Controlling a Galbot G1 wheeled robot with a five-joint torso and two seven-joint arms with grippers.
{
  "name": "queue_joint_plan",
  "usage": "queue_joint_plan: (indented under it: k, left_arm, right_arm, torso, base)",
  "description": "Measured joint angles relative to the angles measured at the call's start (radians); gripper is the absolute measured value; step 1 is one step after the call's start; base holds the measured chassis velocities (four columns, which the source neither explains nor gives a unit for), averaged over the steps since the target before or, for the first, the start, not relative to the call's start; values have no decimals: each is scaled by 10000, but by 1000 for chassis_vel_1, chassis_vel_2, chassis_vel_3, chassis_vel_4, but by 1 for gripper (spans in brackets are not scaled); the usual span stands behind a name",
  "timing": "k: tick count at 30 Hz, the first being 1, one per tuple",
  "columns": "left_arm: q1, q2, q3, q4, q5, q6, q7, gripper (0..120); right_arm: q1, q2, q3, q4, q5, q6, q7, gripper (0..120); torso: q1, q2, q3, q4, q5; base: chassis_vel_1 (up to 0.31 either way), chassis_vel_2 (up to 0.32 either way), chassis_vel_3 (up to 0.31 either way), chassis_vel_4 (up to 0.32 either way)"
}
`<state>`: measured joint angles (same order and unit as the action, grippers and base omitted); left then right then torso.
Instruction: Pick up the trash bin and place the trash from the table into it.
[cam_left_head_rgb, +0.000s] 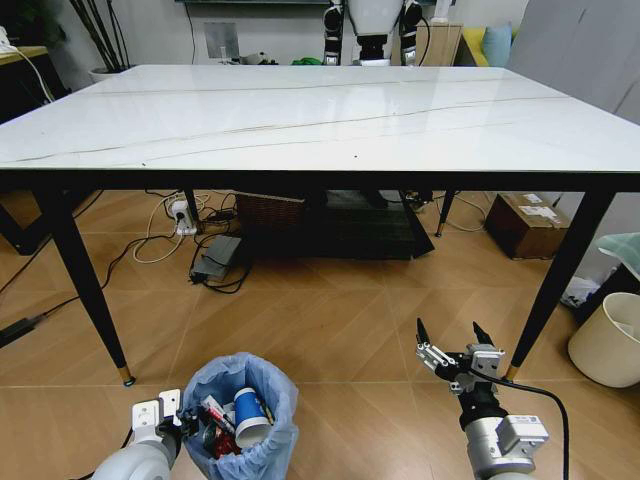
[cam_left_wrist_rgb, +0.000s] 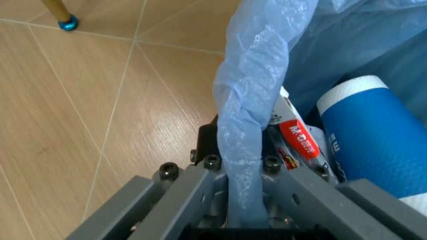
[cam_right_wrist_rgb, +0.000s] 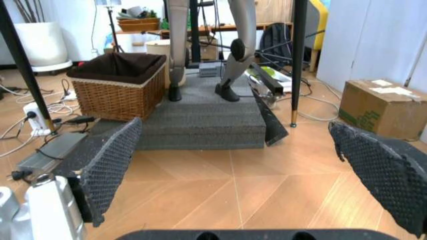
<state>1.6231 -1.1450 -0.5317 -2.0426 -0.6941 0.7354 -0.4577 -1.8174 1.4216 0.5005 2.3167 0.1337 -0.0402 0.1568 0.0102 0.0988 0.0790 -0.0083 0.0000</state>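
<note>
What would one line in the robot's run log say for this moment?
left tool: shut on trash bin bag rim | bin: low by floor, holds blue paper cup, wrapper | right tool: open, empty, above floor | table: bare

Trash bin (cam_left_head_rgb: 243, 420) base — cut off below.

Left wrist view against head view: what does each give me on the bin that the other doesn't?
Left wrist view alone: the left hand is shut on the bin's bag rim, with a red-labelled wrapper just beside it. Head view alone: the bin sits low before the table, whose top is bare, and the right hand is open over the floor. Both: the blue cup inside the bag.
</note>
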Motion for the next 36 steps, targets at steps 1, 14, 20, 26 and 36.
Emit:
queue_joint_plan:
  k: [1,14,20,26,36]
  left_arm:
    - [-7,-3,-4,36,48,0,69,0]
    - [-93,-15,-134,591,1081,-174,1226,0]
    - [-90,-16,-215,718,1251,-207,1402,0]
    - [-92,-17,-229,753,1355,-201,1423,6]
    - [33,-19,-222,595,1498,-235,1428,45]
  right_arm:
    - [1,0,2,1,0,0,0,100]
    - [-5,2,54,19,1,9,-1,100]
    - [1,11,62,19,1,10,-1,100]
    - [3,26,64,20,2,10,-1,100]
    - [5,31,99,26,2,18,-5,100]
  torso:
    - [1,2,2,0,0]
    - [6,26,18,-1,0]
    - [7,32,22,0,1]
    - [8,34,26,0,3]
    - [9,41,31,0,-1]
  base:
    - [0,0,0,0]
    - [0,0,0,0]
    - [0,0,0,0]
    - [0,0,0,0]
    - [0,0,0,0]
